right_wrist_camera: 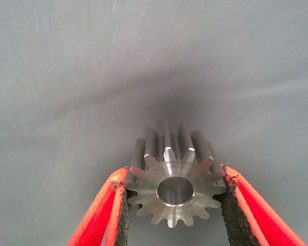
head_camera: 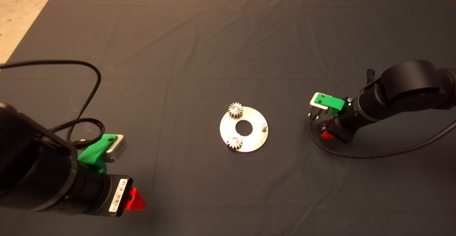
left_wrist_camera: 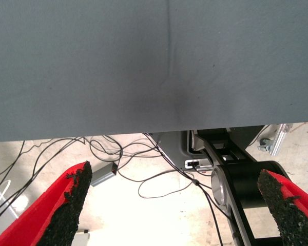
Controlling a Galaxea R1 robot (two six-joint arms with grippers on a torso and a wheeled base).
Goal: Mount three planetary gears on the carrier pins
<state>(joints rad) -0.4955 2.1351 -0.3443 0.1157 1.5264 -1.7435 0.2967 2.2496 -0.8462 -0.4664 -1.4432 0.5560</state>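
The right gripper [right_wrist_camera: 174, 205], right of the dark mat's [head_camera: 228, 33] centre, clamps a small silvery toothed metal gear [right_wrist_camera: 175, 177]. Two matching gears [head_camera: 235, 110] sit on pins of the flat round silver disc [head_camera: 257, 140] at mid-mat; one short silver pin [head_camera: 264, 126] stands bare. The left gripper [left_wrist_camera: 177, 205] waits spread wide at the lower left corner.

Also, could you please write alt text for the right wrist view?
A silvery toothed planetary gear with a round centre bore is clamped between the right gripper's two red fingers with black pads. Behind it is only the plain dark mat.

Two small silvery toothed metal gears sit on pins of the flat round silver disc [head_camera: 251, 141]: one [head_camera: 235, 110] at eleven o'clock, one [head_camera: 234, 142] at seven. The three o'clock stud [head_camera: 264, 126] stands bare. A third gear [right_wrist_camera: 173, 187] lies clamped, bore showing.
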